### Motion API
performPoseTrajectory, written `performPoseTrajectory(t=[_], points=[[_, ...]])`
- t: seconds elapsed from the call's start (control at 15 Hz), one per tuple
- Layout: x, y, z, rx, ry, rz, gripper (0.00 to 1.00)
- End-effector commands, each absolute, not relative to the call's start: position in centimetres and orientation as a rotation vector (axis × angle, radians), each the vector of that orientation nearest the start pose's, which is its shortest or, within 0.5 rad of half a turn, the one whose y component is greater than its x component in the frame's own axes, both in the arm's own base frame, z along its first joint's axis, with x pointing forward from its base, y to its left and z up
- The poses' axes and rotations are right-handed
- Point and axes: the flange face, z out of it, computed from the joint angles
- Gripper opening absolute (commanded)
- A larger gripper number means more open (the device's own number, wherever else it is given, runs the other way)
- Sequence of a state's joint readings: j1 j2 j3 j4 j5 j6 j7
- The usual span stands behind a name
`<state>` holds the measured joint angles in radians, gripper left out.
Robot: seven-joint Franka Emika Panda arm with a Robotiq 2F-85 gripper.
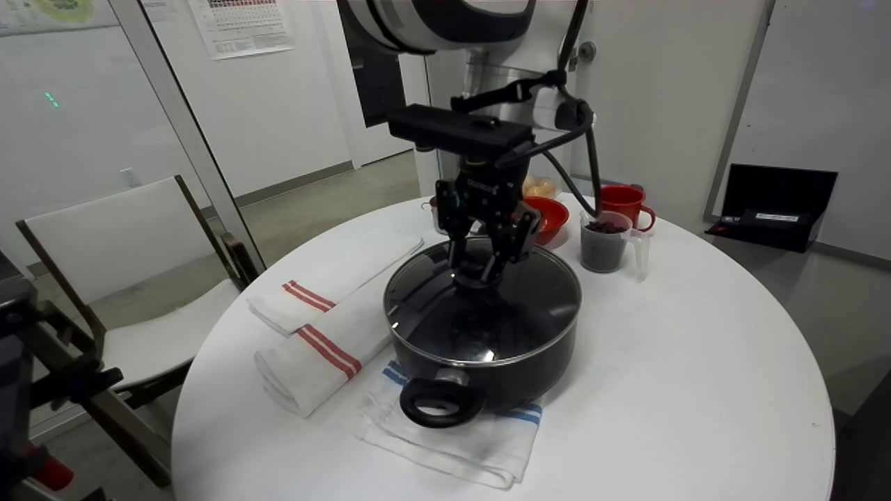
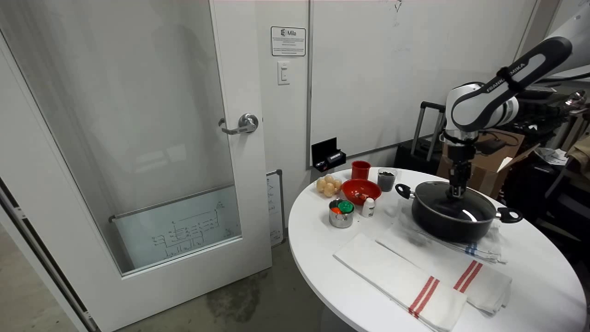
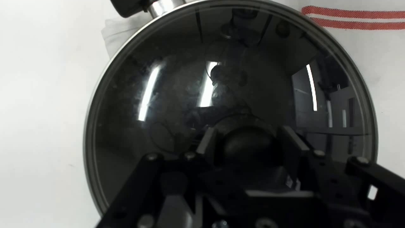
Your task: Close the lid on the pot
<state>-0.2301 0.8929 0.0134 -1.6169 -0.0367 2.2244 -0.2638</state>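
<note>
The clear glass lid (image 1: pixel 424 306) lies flat on the black pot (image 1: pixel 536 379), its metal rim lined up with the pot's rim. Lid (image 2: pixel 479 207) and pot (image 2: pixel 442 226) look the same in an exterior view. In the wrist view the lid (image 3: pixel 259 91) fills most of the picture, with a pot handle (image 3: pixel 129 4) at the top. My gripper (image 1: pixel 475 268) points straight down at the lid's centre. In the wrist view its fingers (image 3: pixel 248 142) stand on both sides of the dark knob (image 3: pixel 248 148), part-closed and close against it. The pot's inside is hidden in darkness.
A blue-striped towel (image 1: pixel 445 445) lies under the pot. Red-striped towels (image 1: pixel 327 355) lie beside it. A red bowl (image 2: pixel 362 190), a red mug (image 2: pixel 361 169), a measuring cup of dark bits (image 2: pixel 386 180), a metal cup (image 2: pixel 341 219) and a white bottle (image 2: pixel 368 207) stand nearby.
</note>
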Motion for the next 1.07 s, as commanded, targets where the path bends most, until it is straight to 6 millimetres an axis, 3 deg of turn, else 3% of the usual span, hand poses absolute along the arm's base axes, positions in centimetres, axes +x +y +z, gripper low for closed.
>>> performPoseTrajectory(t=[0.0, 0.2, 0.27, 1.0], points=[[63.6, -13.5, 7.9, -3.057, -0.16, 0.444, 0.77], [63.6, -12.3, 8.8, -3.074, -0.185, 0.428, 0.98], [63.5, -11.9, 9.0, -3.077, -0.2, 0.422, 1.0], [61.5, -5.7, 14.1, -3.211, -0.33, 0.361, 1.0]])
